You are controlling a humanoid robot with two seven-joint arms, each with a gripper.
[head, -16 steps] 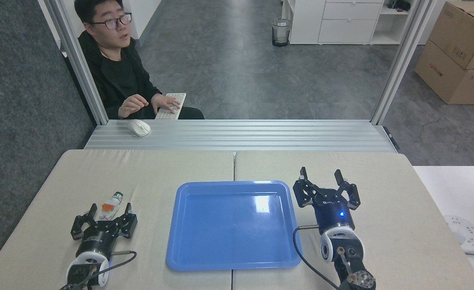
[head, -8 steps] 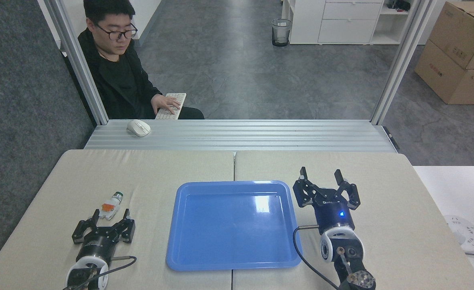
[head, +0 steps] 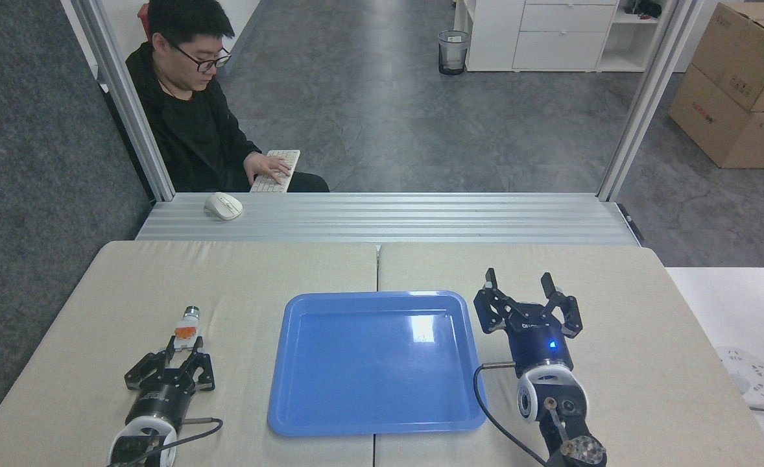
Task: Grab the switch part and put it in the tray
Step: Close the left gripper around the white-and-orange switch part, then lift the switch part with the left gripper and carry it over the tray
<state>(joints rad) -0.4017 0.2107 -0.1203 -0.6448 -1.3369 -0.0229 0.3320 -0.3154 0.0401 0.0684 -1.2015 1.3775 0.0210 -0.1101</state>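
The switch part (head: pixel 185 329) is squeezed at its near end by the left gripper (head: pixel 183 347) on the table, left of the blue tray (head: pixel 330 415). The pick-up step seems under way. Next, it must be lifted and carried right. The right gripper (head: pixel 519 285) is held wide apart.

Left gripper (head: pixel 183 346) has its fingers closed on the near end of the switch part (head: pixel 185 327), whose green cap points to 12 o'clock. Blue tray (head: pixel 330 415) lies at 3 o'clock of it, nothing inside. Right gripper (head: pixel 519 284), jaws spread, sits just beside the tray's right rim. A person (head: pixel 194 123) types at 12 o'clock.
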